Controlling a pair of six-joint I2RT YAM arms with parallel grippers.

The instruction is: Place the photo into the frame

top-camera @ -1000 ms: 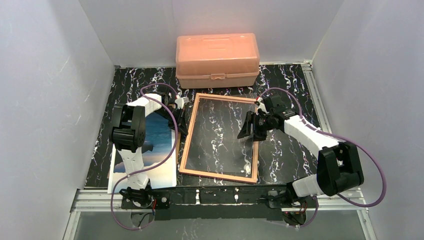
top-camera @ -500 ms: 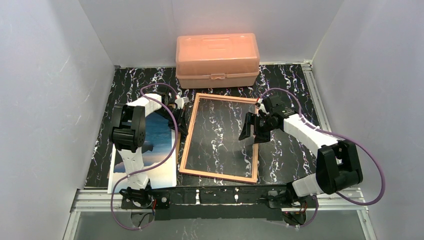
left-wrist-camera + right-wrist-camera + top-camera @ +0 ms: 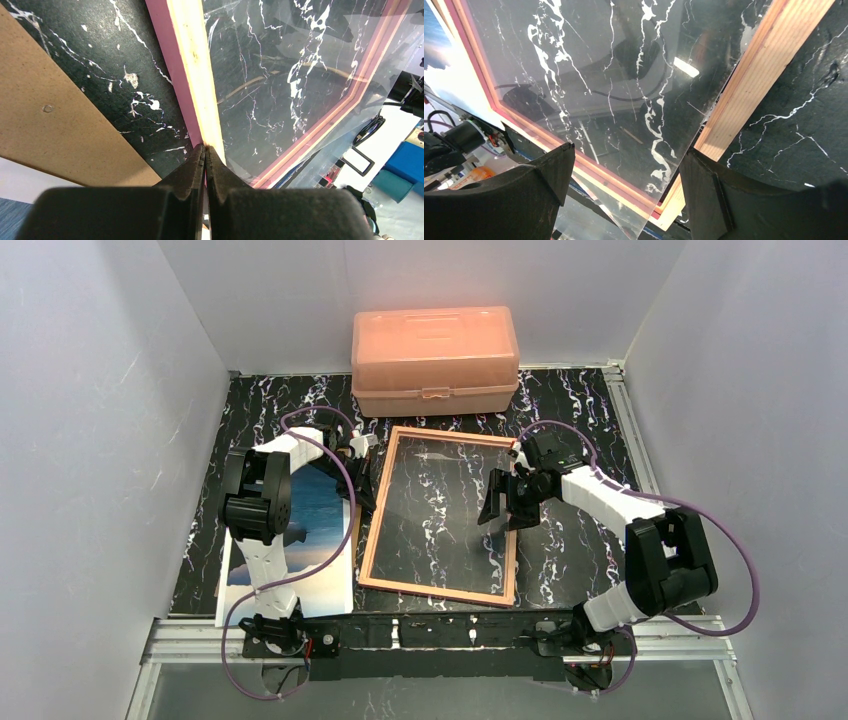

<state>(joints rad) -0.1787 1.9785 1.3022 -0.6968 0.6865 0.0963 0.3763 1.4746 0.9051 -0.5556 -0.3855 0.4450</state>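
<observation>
The frame (image 3: 436, 590) lies flat in the middle of the table, tan-orange back edge up, with its clear pane (image 3: 440, 510) in it. My left gripper (image 3: 362, 478) is shut on the frame's left border (image 3: 192, 60), pink outside and tan on top. My right gripper (image 3: 505, 502) is open over the right border (image 3: 754, 75); its fingers (image 3: 704, 180) straddle the pane's edge (image 3: 624, 75), which looks lifted off the border. The photo (image 3: 305, 530), blue sky and sea, lies on the left under my left arm. A corner of it shows in the right wrist view (image 3: 433, 47).
A salmon-pink lidded box (image 3: 435, 358) stands at the back, just behind the frame. A brown backing board (image 3: 50, 110) lies left of the frame, mostly under the photo. White walls close in the left, right and back.
My right arm's elbow has swung inward to the left while its open gripper stayed at the frame's right border. The left arm and the frame have not moved.
</observation>
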